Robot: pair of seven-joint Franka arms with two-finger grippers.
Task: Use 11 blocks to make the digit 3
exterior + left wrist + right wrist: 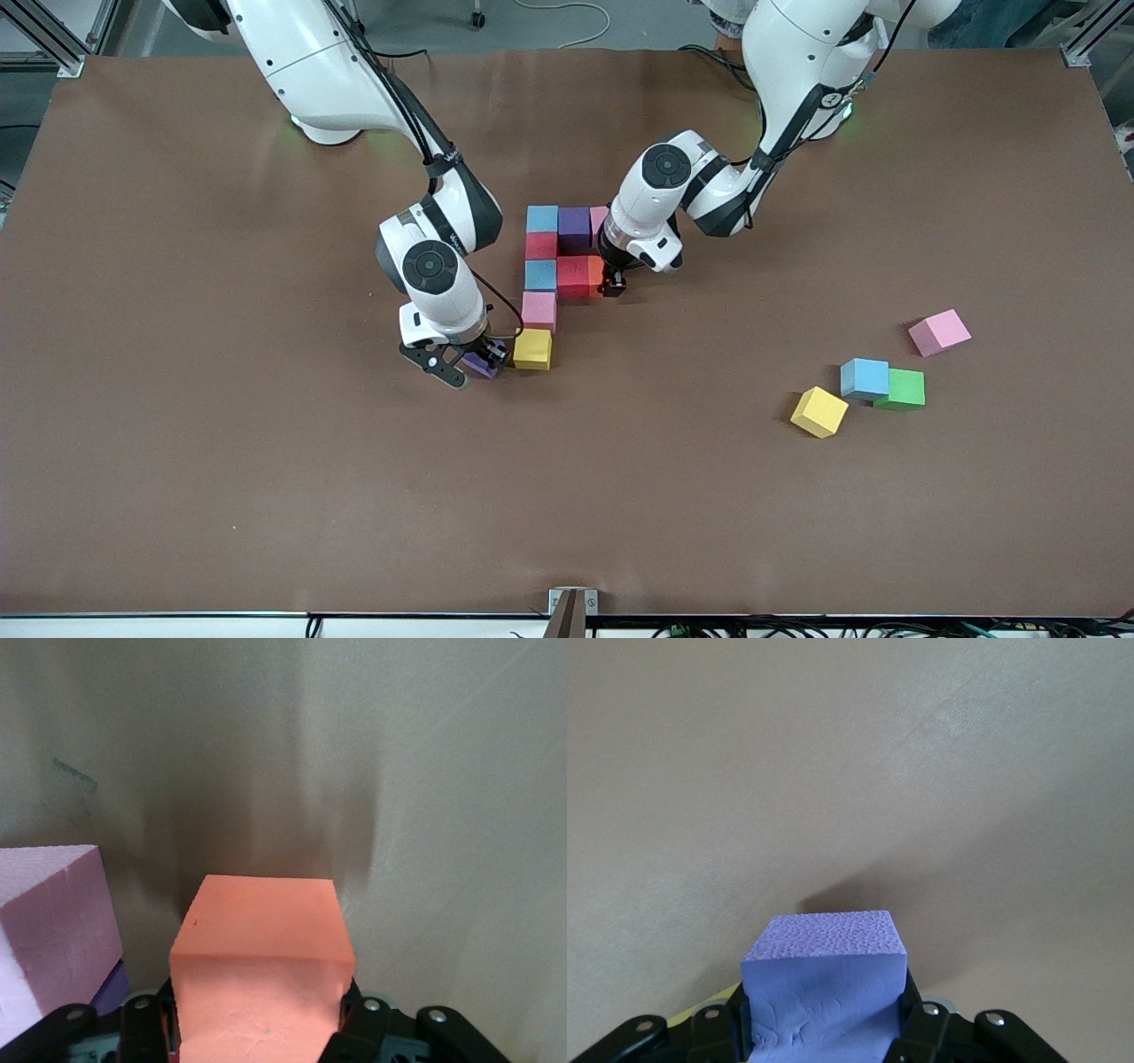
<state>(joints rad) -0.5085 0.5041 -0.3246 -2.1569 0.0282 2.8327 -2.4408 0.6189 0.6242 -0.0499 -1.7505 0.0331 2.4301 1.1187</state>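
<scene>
The digit 3 (558, 266) is half built in the middle of the desk (177, 443). The left gripper (611, 285), jaws clenched on the orange block (597, 275), should press it flush beside the red block (573, 276) to finish the middle bar. The right gripper (474, 359) grasps a purple block (483, 363) low beside the yellow block (532, 348), where it should sit square; no containers are on the desk.

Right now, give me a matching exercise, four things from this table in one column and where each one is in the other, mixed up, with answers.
Things:
1. orange cube
2. purple cube
3. green cube
4. yellow cube

Places:
A. touching a loose blue cube
B. in the right gripper
C. in the left gripper
D. nearest the front camera in the figure's column

Pairs: 1-C, 2-B, 3-A, 4-D
</scene>
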